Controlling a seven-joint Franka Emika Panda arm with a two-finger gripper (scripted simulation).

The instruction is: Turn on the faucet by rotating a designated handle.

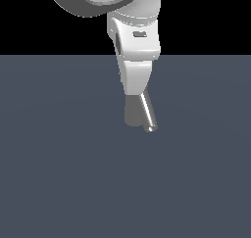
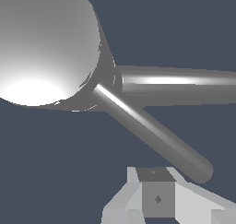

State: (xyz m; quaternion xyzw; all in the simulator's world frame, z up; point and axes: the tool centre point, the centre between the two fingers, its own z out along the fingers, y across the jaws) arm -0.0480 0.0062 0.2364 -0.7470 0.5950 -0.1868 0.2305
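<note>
Arm point(image 1: 135, 41) over faucet point(image 1: 133, 115)

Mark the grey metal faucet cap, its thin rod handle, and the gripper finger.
grey metal faucet cap point(image 2: 41, 43), wrist view, rounded top.
thin grey rod handle point(image 2: 152, 131), wrist view, mid-shaft.
gripper finger point(image 2: 156, 197), wrist view, dark pad face.

The exterior view looks level across the grey floor point(image 1: 59, 183), the arm point(image 1: 135, 46) hiding most of the faucet point(image 1: 133, 112). The wrist view looks closely at that faucet point(image 2: 46, 43).
</note>
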